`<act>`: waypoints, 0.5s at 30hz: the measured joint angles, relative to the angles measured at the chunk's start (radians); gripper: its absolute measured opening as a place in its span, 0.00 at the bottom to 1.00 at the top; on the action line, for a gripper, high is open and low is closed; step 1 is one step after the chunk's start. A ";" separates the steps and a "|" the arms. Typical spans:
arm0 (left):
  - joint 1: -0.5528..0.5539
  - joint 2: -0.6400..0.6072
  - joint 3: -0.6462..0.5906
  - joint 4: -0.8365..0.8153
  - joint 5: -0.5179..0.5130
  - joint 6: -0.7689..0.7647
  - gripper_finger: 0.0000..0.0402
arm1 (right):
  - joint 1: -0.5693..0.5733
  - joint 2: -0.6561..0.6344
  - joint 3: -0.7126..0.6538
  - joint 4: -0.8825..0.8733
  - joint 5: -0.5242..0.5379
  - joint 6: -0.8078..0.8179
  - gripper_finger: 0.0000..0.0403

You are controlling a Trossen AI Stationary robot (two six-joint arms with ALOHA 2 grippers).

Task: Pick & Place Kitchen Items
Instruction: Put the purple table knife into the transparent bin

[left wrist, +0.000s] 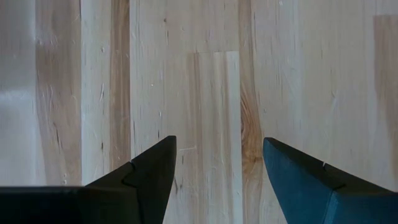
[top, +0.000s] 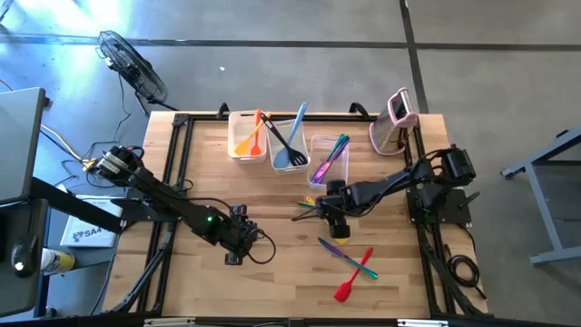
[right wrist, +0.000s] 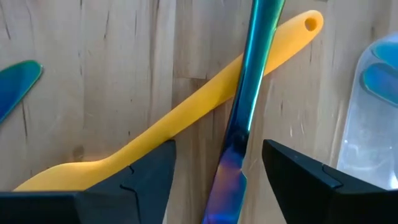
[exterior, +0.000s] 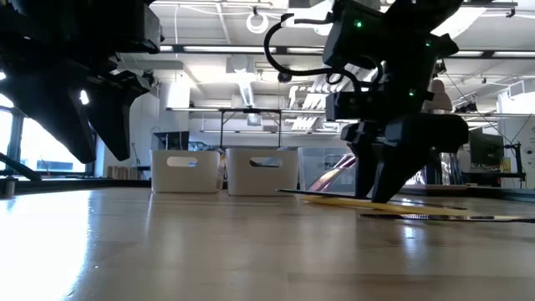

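Pale wooden surface (top: pixel 272 272), black-framed, fan on the floor past the far left corner. Right claw (right wrist: pixel 217 174) low near the middle, fingers spread, astride an iridescent teal utensil handle (right wrist: pixel 245 106) lying across a yellow spatula (right wrist: pixel 186 118); nothing gripped. Clear tub (right wrist: pixel 373 118) just beside. Red spatula (top: pixel 354 276) nearer the front edge. Three tubs along the far edge, utensils standing inside. Left claw (left wrist: pixel 217 168) open over bare wood, front left of centre.
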 joint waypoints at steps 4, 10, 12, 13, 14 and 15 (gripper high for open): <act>0.000 0.000 0.000 0.000 0.000 0.000 0.58 | -0.012 0.000 0.000 0.000 -0.007 -0.013 0.52; 0.000 0.000 0.000 0.000 -0.009 0.000 0.58 | -0.004 0.001 -0.001 0.001 -0.010 -0.022 0.38; 0.000 0.000 0.000 0.000 -0.011 0.000 0.58 | -0.004 0.001 -0.001 0.001 -0.010 -0.022 0.33; 0.000 0.000 0.000 0.001 -0.011 0.000 0.58 | -0.004 0.001 -0.001 0.001 -0.010 -0.022 0.30; 0.000 0.000 0.000 0.001 -0.012 0.000 0.58 | -0.004 0.001 -0.001 0.001 -0.010 -0.022 0.28; 0.000 0.000 0.000 0.001 -0.012 -0.001 0.58 | -0.004 0.001 -0.002 0.001 -0.011 -0.021 0.26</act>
